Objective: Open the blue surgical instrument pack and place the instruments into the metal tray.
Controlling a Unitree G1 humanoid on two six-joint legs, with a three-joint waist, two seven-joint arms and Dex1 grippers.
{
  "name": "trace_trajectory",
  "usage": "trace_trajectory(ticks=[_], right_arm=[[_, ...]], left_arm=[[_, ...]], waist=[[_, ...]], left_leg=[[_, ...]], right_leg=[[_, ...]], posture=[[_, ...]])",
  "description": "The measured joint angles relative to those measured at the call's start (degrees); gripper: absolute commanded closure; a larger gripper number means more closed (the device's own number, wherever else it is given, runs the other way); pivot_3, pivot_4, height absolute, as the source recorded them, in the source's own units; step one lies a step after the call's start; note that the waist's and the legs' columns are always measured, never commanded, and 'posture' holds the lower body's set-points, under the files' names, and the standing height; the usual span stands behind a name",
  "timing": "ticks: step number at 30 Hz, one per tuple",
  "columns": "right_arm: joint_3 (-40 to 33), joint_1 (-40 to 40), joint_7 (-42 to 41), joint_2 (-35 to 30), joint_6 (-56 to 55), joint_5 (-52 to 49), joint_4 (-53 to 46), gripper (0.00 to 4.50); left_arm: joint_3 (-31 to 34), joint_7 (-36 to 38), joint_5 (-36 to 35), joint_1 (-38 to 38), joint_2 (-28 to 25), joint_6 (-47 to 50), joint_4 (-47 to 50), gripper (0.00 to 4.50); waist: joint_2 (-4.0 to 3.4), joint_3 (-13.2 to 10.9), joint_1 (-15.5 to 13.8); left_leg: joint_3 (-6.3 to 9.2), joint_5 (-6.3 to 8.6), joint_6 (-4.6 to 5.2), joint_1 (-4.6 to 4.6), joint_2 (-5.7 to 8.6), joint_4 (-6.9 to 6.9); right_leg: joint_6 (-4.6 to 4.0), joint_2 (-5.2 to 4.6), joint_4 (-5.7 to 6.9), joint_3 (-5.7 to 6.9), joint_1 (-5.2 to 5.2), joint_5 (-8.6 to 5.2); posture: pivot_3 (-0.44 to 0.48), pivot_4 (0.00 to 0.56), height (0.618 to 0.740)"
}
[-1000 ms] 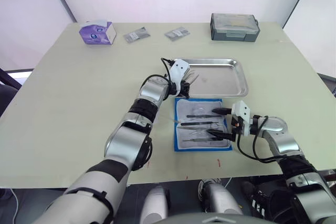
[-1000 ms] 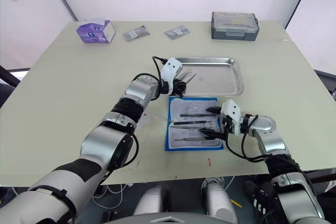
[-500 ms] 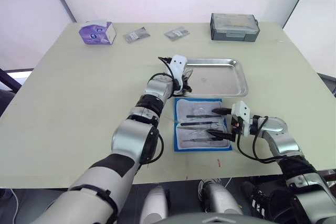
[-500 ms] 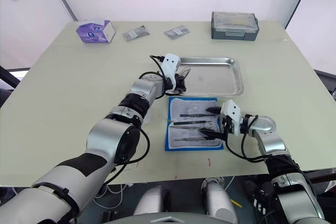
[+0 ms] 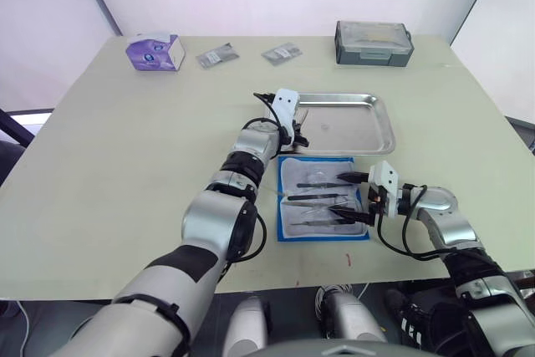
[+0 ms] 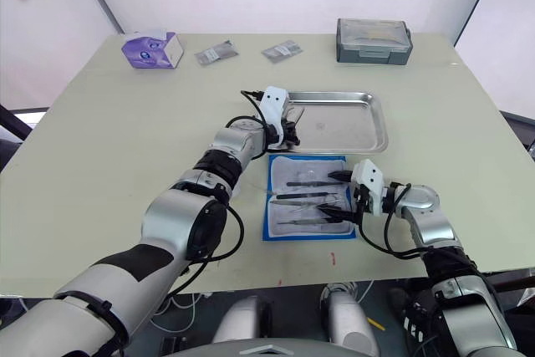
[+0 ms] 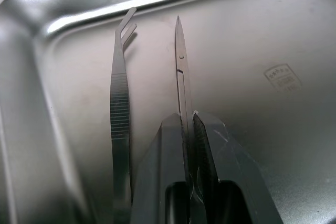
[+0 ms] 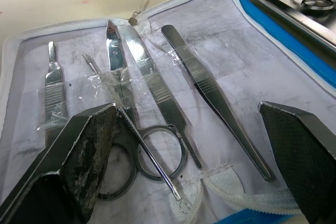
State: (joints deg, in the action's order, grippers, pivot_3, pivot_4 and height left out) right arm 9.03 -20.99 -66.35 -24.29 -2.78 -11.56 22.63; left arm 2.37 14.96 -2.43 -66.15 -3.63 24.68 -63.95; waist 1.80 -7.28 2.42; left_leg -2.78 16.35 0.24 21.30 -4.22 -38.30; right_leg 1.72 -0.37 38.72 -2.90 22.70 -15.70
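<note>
The blue surgical instrument pack (image 5: pixel 292 236) lies open on the table just in front of the metal tray (image 5: pixel 359 127). Several instruments (image 8: pixel 157 150) lie on its white lining: ring-handled scissors, forceps (image 8: pixel 210 87) and a flat handle (image 8: pixel 52 87). My left gripper (image 5: pixel 295 129) is at the tray's left end, shut on slim scissors (image 7: pixel 180 61) that point along the tray floor. Angled forceps (image 7: pixel 119 98) lie in the tray beside them. My right gripper (image 5: pixel 351 197) is open at the pack's right edge, its fingers (image 8: pixel 89 140) spread wide over the instruments.
At the table's back stand a purple tissue box (image 5: pixel 155 51), two grey sachets (image 5: pixel 217 57) (image 5: pixel 281 53) and a grey lidded box (image 5: pixel 374 43). Bare tabletop stretches left of the pack and right of the tray.
My left gripper has shifted only slightly at the tray's left end, carrying the scissors. The right arm has stayed still.
</note>
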Motion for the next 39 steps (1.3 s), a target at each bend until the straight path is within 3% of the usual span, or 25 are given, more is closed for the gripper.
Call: trace_trajectory(ticks=[19,21,39], right_arm=[[0.0,0.0,0.0,0.1,0.0,0.0,0.0,0.00],[0.0,0.0,0.0,0.1,0.0,0.0,0.0,0.00],[0.0,0.0,0.0,0.1,0.0,0.0,0.1,0.00]], left_arm=[[0.1,-0.5,0.0,0.0,0.1,0.4,0.1,4.48],[0.1,-0.8,0.0,0.0,0.1,0.5,0.1,3.68],[-0.2,0.0,0.0,0.0,0.5,0.3,2.7,3.68]], waist=[[0.00,0.0,0.0],[0.00,0.0,0.0],[0.01,0.0,0.0]], left_leg=[[0.00,0.00,0.00,0.00,0.00,0.00],[0.00,0.00,0.00,0.00,0.00,0.00],[0.00,0.00,0.00,0.00,0.00,0.01]], right_leg=[[0.00,0.00,0.00,0.00,0.00,0.00],[0.00,0.00,0.00,0.00,0.00,0.00],[0.00,0.00,-0.01,0.00,0.00,0.00]], posture=[[0.000,0.150,0.731],[0.000,0.150,0.731],[0.000,0.150,0.731]])
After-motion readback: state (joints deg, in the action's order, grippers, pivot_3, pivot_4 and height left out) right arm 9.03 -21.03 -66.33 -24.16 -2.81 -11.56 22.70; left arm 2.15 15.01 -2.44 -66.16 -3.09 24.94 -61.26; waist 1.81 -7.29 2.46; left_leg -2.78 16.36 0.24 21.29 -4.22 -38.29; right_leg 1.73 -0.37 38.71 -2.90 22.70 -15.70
